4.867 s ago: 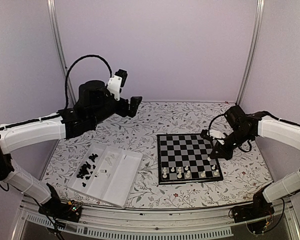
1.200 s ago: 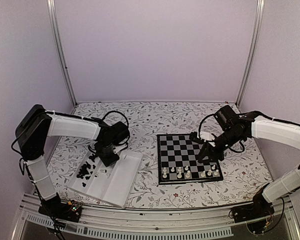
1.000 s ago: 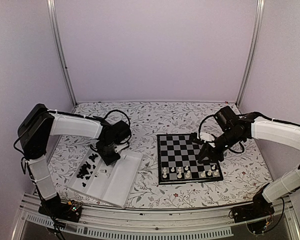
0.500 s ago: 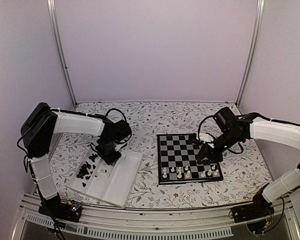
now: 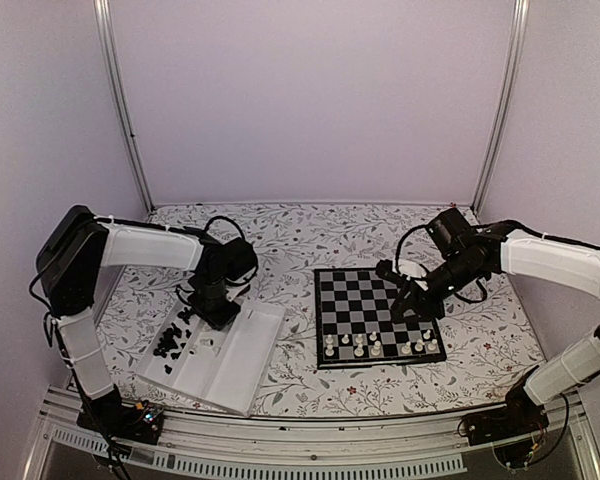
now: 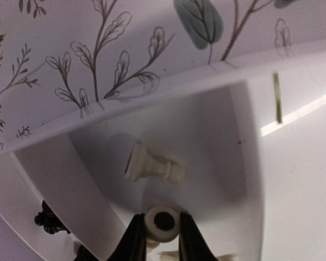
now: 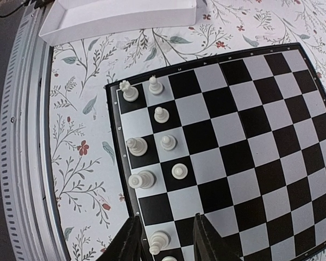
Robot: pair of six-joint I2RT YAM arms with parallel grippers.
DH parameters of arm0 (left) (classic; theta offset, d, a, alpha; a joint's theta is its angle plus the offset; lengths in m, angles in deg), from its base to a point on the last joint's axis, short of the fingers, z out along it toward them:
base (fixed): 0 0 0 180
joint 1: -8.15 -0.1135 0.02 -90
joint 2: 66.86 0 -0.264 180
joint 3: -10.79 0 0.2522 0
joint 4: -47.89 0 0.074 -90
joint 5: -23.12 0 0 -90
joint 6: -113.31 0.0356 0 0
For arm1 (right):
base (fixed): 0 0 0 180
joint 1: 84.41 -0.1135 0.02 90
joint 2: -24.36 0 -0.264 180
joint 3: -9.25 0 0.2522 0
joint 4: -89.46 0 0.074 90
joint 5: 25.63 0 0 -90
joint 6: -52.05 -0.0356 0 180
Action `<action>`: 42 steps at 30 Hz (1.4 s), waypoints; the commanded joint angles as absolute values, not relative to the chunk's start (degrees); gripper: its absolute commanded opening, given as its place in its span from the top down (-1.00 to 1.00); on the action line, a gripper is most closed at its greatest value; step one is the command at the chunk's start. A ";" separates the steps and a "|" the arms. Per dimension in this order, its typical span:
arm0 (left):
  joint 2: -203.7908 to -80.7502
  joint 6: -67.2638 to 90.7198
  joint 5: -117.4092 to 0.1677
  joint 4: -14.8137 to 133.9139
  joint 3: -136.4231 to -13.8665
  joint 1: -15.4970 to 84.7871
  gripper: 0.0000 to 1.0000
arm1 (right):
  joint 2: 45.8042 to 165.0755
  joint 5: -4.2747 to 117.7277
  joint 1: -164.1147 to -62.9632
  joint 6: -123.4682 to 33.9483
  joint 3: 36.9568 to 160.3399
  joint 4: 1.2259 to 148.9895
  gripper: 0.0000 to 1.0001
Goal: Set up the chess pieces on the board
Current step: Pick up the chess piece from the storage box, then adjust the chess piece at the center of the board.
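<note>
In the left wrist view my left gripper [image 6: 162, 228] is shut on a cream-white chess piece [image 6: 162, 221], round base toward the camera, low inside the white tray [image 6: 168, 81]. Another cream piece [image 6: 152, 165] lies on its side just beyond it. From above, the left gripper [image 5: 218, 318] dips into the tray's far end. The board [image 5: 365, 300] carries several white pieces [image 5: 375, 347] in its two near rows. My right gripper [image 5: 405, 308] hovers open above the board's right part. In its wrist view one white piece [image 7: 159, 242] stands on the board [image 7: 244, 136] below the open right gripper [image 7: 165, 239].
Several black pieces [image 5: 170, 340] lie in the tray's left compartment; one black piece [image 6: 48, 220] shows past a divider. The tray [image 5: 240, 370] sits slanted, left of the board. A metal rail [image 7: 22, 136] runs along the table's near edge.
My left gripper's jaws have narrowed and shut on the cream piece in the tray. The right gripper has barely shifted above the board and has opened part way.
</note>
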State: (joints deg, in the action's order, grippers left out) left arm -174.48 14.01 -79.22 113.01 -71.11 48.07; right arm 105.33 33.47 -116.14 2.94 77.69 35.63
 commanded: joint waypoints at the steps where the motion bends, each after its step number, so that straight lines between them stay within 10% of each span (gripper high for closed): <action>1: -167.90 11.19 -75.98 115.77 -71.42 47.32 0.79 | 105.62 29.71 -116.32 1.96 82.48 34.29 0.31; 23: -143.25 -7.42 -57.05 54.64 -63.10 54.32 0.73 | 130.65 3.87 -120.97 -17.86 118.11 41.68 0.12; 42: -145.97 -14.02 -48.01 44.08 -60.06 55.28 0.70 | 137.18 -0.37 -125.98 -20.40 127.08 42.29 0.18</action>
